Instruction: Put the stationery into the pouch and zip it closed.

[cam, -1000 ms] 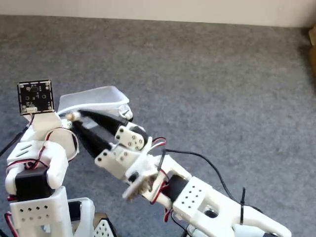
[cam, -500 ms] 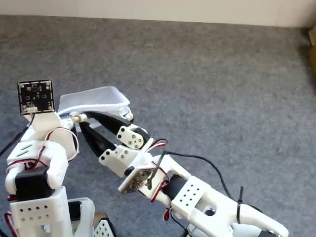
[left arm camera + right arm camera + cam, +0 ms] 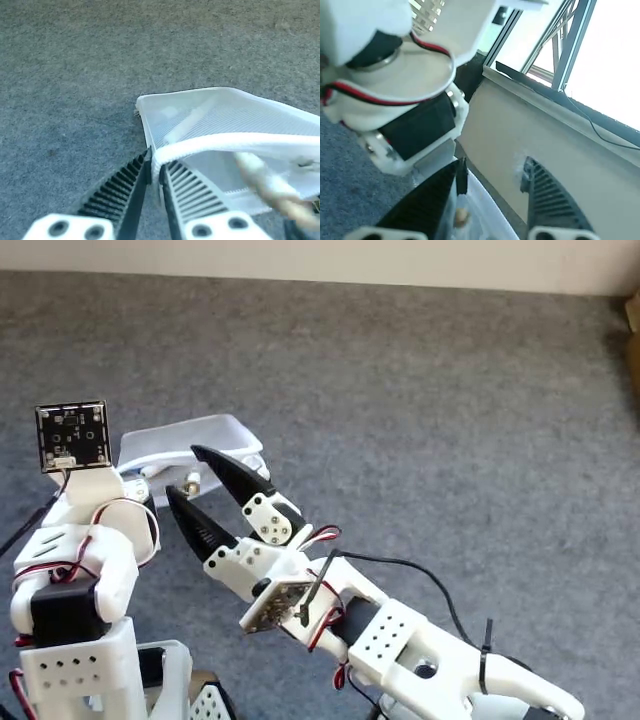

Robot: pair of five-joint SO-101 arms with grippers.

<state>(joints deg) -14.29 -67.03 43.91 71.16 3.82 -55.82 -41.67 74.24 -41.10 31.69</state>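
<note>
Plainly clamped at the left claw (image 3: 156, 161): ribbed pads pressed together on the white corded rim of the pouch (image 3: 225, 115), pinching it near one corner. Part open at the right claw (image 3: 183, 471), gripping nothing, poised just over the pouch mouth and close beside a beige-tipped piece of stationery. Further out, held up off the grey surface (image 3: 420, 390) at the left claw's tips, with the mouth lifted and partly open by that pinch. Hard to tell through the mesh what sits inside.

Expect very little weight and almost no stiffness: thin, see-through mesh, likely to sag, fold and swing if pushed rather than pulled. Treat the corded rim as the firmest place to take hold, as at the left claw. For zipping, take the zip's pull tab, where thick enough to bite; thin, smooth and liable to slip out otherwise. Pull along the rim, away from the left pinch, so as to draw the fabric taut rather than bunch it.
</note>
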